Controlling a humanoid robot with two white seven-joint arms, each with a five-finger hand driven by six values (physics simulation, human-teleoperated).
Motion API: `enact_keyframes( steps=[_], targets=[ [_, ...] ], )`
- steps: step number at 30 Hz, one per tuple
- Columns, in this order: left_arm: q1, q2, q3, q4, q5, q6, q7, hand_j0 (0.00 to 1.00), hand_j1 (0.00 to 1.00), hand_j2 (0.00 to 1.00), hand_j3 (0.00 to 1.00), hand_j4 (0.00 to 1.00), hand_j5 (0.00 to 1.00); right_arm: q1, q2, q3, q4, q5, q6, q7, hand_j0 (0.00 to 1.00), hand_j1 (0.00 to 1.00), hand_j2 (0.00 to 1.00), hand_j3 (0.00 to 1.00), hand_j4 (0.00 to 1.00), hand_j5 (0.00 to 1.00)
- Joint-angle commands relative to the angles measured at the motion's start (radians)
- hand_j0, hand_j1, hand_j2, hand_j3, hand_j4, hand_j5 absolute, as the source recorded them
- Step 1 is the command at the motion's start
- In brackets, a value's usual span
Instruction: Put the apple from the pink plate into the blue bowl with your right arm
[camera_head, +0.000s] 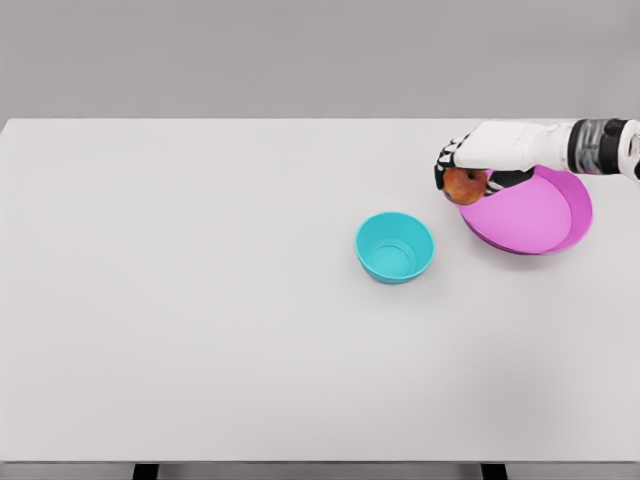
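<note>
The right hand (470, 165) has its fingers (447, 160) curled round the apple (464, 186), which hangs at the left rim of the pink plate (540, 215), apparently lifted clear of it. The blue bowl (395, 247) sits empty on the desk (200, 300), near the plate to its lower left. I'd say the carry is the step now: keep the grip firm, bring the apple across above the bowl's rim, centre it over the opening, and only then loosen.
</note>
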Motion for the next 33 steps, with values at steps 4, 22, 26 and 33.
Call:
enact_keyframes(
  steps=[4,22,26,33],
  targets=[
    [0.0,0.0,0.0,0.0,0.0,0.0,0.0,1.0,1.0,1.0,1.0,1.0,1.0,0.02,-0.007,0.005,-0.121,-0.004,0.003,0.0,0.44,0.44,0.44,0.44,0.44,0.44],
    [0.0,0.0,0.0,0.0,0.0,0.0,0.0,1.0,1.0,1.0,1.0,1.0,1.0,0.069,0.024,0.058,-0.268,-0.001,0.003,0.0,0.44,0.44,0.44,0.44,0.44,0.44],
    [0.0,0.0,0.0,0.0,0.0,0.0,0.0,1.0,1.0,1.0,1.0,1.0,1.0,0.067,0.025,0.059,-0.268,-0.001,0.003,0.0,1.0,1.0,1.0,1.0,1.0,1.0],
    [0.0,0.0,0.0,0.0,0.0,0.0,0.0,1.0,1.0,1.0,1.0,1.0,1.0,0.061,0.021,0.05,-0.29,-0.003,0.003,0.0,1.0,1.0,1.0,1.0,1.0,1.0]
  ],
)
